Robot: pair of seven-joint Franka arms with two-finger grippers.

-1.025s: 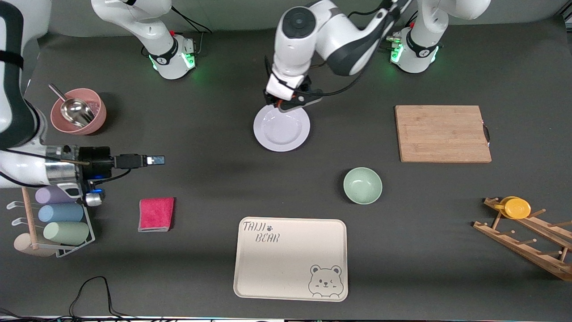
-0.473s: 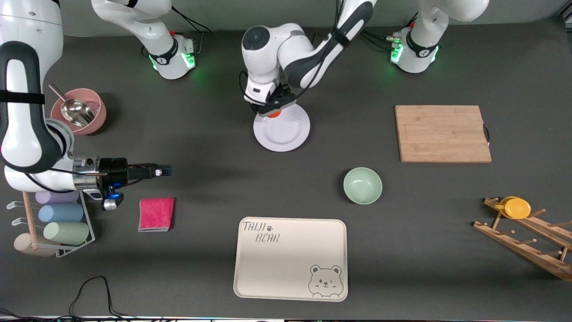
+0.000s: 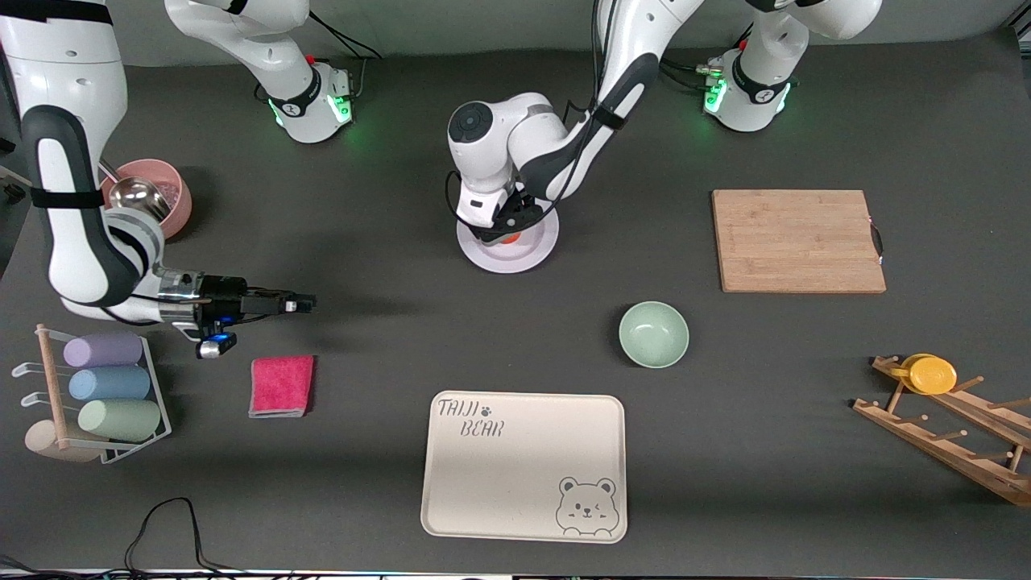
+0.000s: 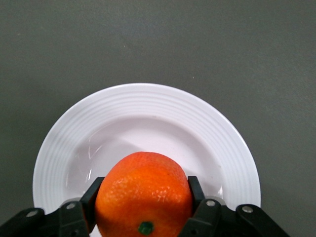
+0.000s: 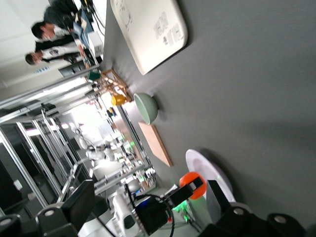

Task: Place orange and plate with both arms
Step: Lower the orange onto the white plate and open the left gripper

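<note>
The left gripper [image 3: 506, 232] was positioned directly over the plate [image 3: 538, 246], its fingers [image 4: 197, 190] clamped on either side of the orange [image 4: 143, 194]. The orange [image 3: 509, 237] was held just above the plate's [image 4: 148, 103] inner well; whether it touched the plate could not be determined. The plate stood on the table [image 3: 403, 242] near its middle, farther from the front camera than the cream tray [image 3: 523, 463]. The tray carried the printed words "TAIJI BEAR" with a paw mark, and a winking bear drawing in one corner. The right gripper [image 3: 300, 304] was moving with its fingers spread apart and nothing between them, at the right arm's end of the table, over bare surface near the pink cloth [image 3: 281, 385]. The right wrist view also showed the plate [image 5: 207, 173] and the held orange [image 5: 191, 184]. A green bowl [image 3: 653, 333] sat between the tray and the wooden cutting board [image 3: 797, 240].
</note>
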